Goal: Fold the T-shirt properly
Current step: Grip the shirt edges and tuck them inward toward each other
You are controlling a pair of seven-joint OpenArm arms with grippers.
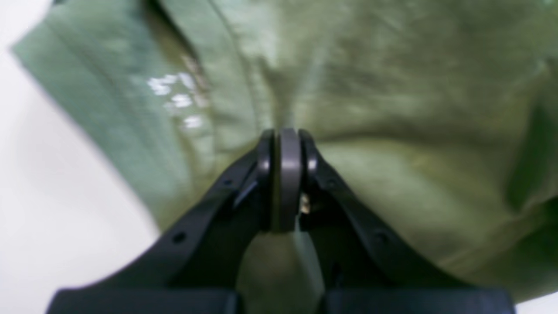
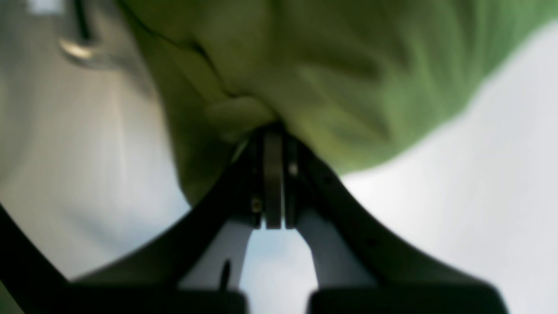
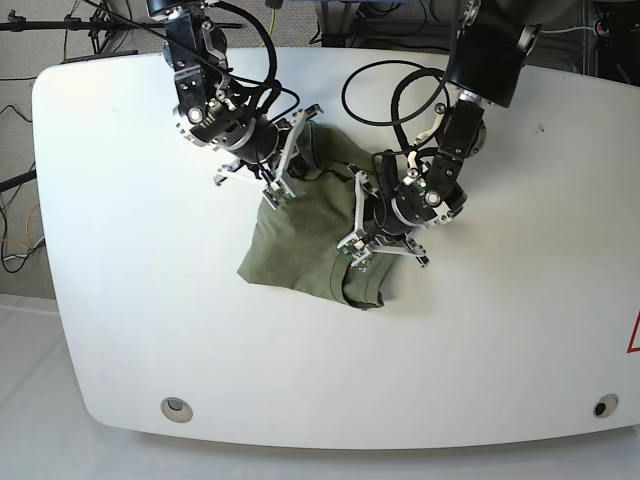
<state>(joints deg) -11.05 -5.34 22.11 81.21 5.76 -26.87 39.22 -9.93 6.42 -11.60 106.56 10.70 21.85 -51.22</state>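
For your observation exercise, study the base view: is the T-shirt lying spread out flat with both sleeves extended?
No. The T-shirt lies bunched and partly folded on the white table, with both grippers shut on its cloth.

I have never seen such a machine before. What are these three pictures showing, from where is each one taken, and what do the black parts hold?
This is a robot with two arms working at a white rounded table. The base picture looks down from above on the whole scene. The other two pictures come from small cameras mounted on the wrists, so each looks along its own hand at close range and is blurred.

On the table lies one plain olive-green cotton T-shirt, partly bunched. The black forked shape in each close picture is a hand. The left hand is shut, pinching a fold of the cloth. The right hand is also shut on the cloth near an edge. In the overhead picture the left hand is on the right side, and the right hand on the left.
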